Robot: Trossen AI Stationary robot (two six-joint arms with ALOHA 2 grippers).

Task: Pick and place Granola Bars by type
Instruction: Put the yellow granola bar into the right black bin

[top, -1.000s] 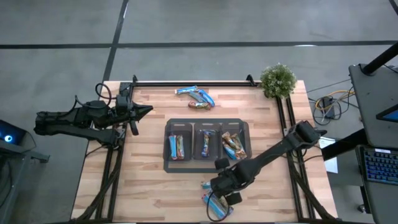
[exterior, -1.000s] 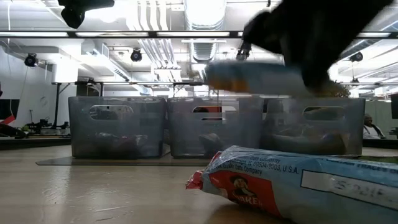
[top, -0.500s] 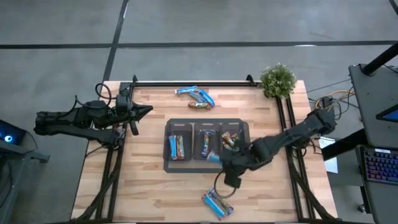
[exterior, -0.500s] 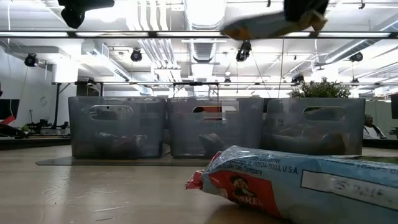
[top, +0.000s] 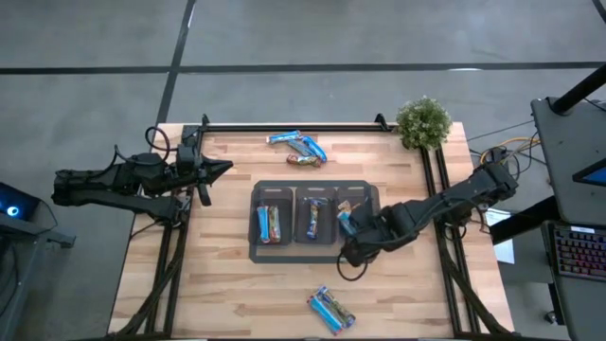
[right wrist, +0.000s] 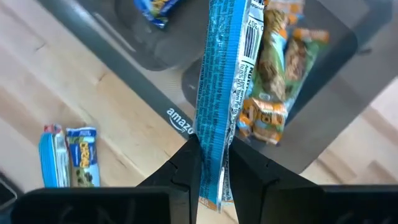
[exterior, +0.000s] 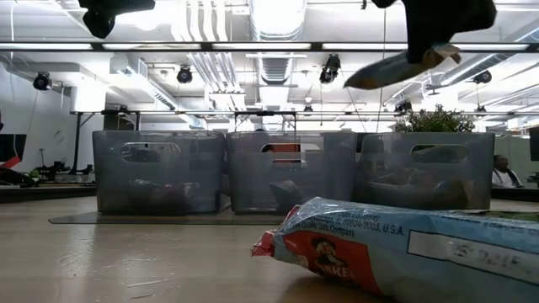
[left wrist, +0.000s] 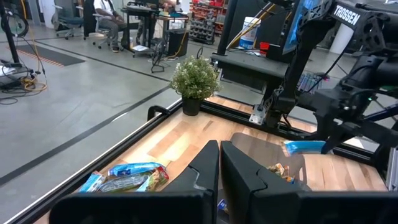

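My right gripper (top: pixel 348 235) hangs over the near rim of the dark three-compartment tray (top: pixel 254 254), shut on a light blue granola bar (right wrist: pixel 222 74). The compartments hold blue bars (top: pixel 269 224), dark blue bars (top: pixel 312 218) and orange-brown bars (right wrist: pixel 280 81). More bars lie flat near the table's far edge (top: pixel 298 147). Two light blue ones (top: pixel 330 310) lie flat at the near edge, large in the low view (exterior: pixel 404 244). My left gripper (left wrist: pixel 219 163) waits shut at the table's left edge (top: pixel 204 173). My right gripper pinches the light blue bar between its two fingers near one end (right wrist: pixel 211 163). The rest of the bar sticks out sideways from the fingertips, across their line. It is lifted clear and hangs tilted over the tray's right compartment (exterior: pixel 392 71).
A small potted plant (top: pixel 422 121) stands at the table's far right corner. Black rails run along the left, right and far edges. Bare wood lies left of the tray and between the tray and the near edge.
My right gripper, holding the light blue bar throughout, has risen from beside the two bars at the near edge. It has travelled toward the far edge, to the tray's near rim. The bar has swung from over the bare wood to over the right compartment.
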